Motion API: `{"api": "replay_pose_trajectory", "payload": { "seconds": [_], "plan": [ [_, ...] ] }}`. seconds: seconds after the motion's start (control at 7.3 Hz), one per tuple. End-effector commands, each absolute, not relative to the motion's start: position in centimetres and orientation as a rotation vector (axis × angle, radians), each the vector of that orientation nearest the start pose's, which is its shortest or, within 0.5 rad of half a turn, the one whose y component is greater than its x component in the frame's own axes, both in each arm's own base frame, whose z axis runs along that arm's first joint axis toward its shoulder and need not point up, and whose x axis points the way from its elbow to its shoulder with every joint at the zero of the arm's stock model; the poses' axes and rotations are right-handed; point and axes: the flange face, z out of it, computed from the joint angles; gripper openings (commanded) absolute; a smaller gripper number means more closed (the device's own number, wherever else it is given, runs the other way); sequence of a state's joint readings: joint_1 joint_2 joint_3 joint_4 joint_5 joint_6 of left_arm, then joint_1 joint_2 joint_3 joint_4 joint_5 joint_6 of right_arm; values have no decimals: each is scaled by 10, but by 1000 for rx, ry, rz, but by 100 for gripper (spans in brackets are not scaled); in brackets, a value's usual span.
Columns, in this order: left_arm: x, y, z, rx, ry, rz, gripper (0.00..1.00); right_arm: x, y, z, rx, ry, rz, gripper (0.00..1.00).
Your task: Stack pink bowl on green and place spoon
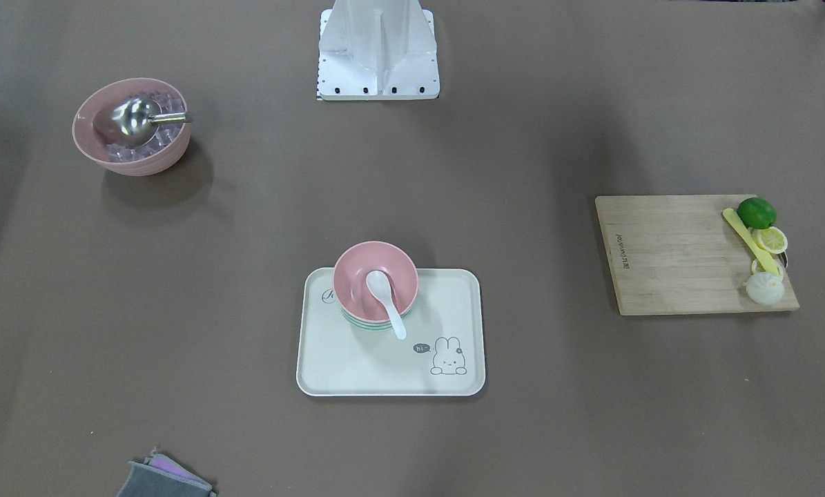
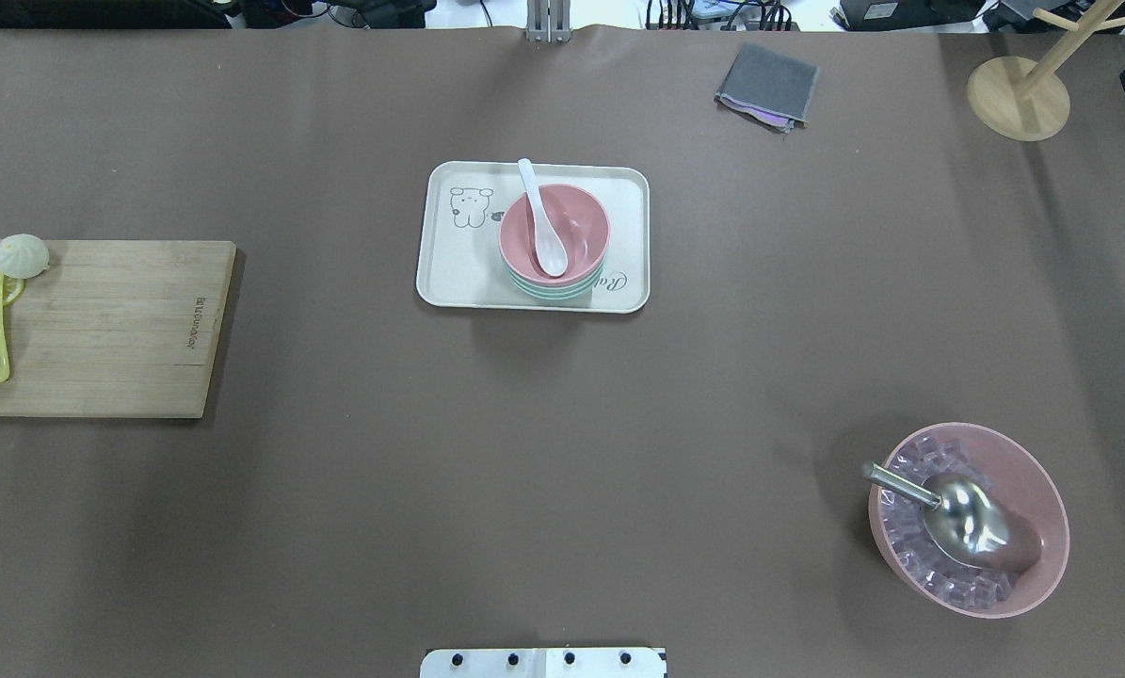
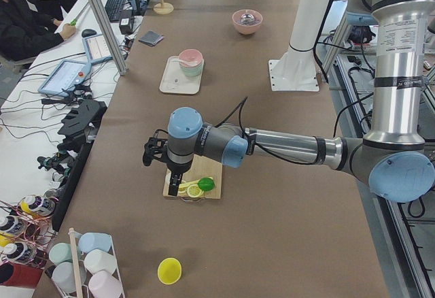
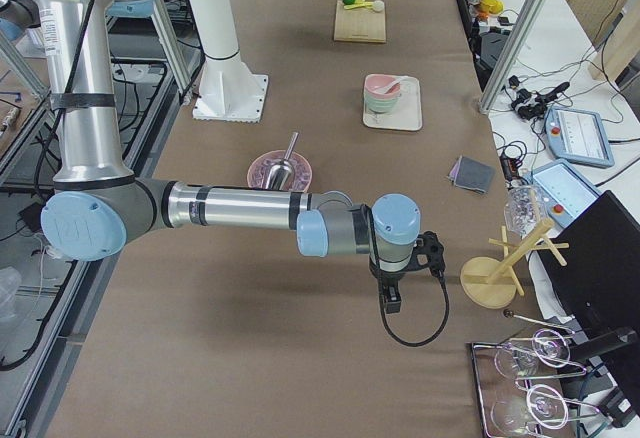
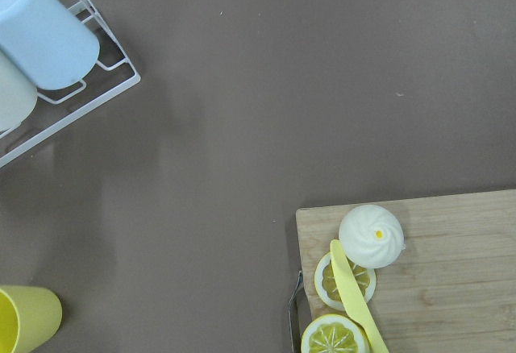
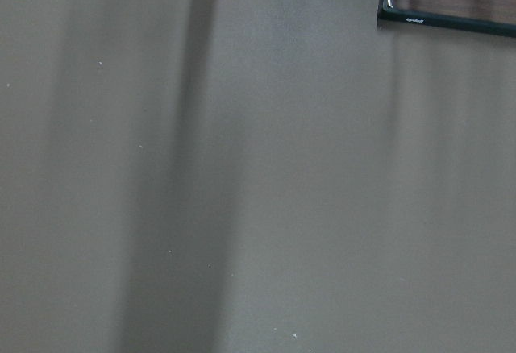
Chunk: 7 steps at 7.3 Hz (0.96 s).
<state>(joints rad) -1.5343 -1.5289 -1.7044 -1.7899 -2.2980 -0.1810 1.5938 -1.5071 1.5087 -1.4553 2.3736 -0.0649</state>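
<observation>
pink bowl (image 1: 375, 276) sits stacked in green bowl (image 2: 550, 291) on tray (image 1: 384, 366), mid-bench (image 1: 177, 310). white spoon (image 1: 384, 293) lies in pink bowl, handle over the rim on the side away from the robot. left fingers (image 3: 175, 179) hang above board (image 1: 674, 255); right fingers (image 4: 390, 298) hang over bench near wooden stand (image 4: 495, 278). both empty; whether open or closed: cannot tell.
</observation>
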Motion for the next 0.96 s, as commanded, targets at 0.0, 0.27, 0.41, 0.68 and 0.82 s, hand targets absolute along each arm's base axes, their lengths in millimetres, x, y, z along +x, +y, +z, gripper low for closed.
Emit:
{"api": "replay_pose_trajectory", "payload": {
  "seconds": [0.0, 0.27, 0.41, 0.68, 0.82],
  "plan": [
    [-52, -483, 604, 190, 752, -35, 98, 70, -523, 643, 136, -823, -76, 100],
    [-53, -480, 609, 177, 750, -43, 98, 70, -524, 642, 135, -822, -76, 100],
    [-53, -472, 616, 162, 750, -47, 98, 65, -527, 639, 137, -822, -85, 100],
    [-54, -470, 618, 159, 749, -51, 98, 58, -528, 637, 134, -823, -95, 100],
    [-54, -470, 619, 156, 748, -53, 98, 57, -529, 635, 134, -824, -98, 100]
  ]
}}
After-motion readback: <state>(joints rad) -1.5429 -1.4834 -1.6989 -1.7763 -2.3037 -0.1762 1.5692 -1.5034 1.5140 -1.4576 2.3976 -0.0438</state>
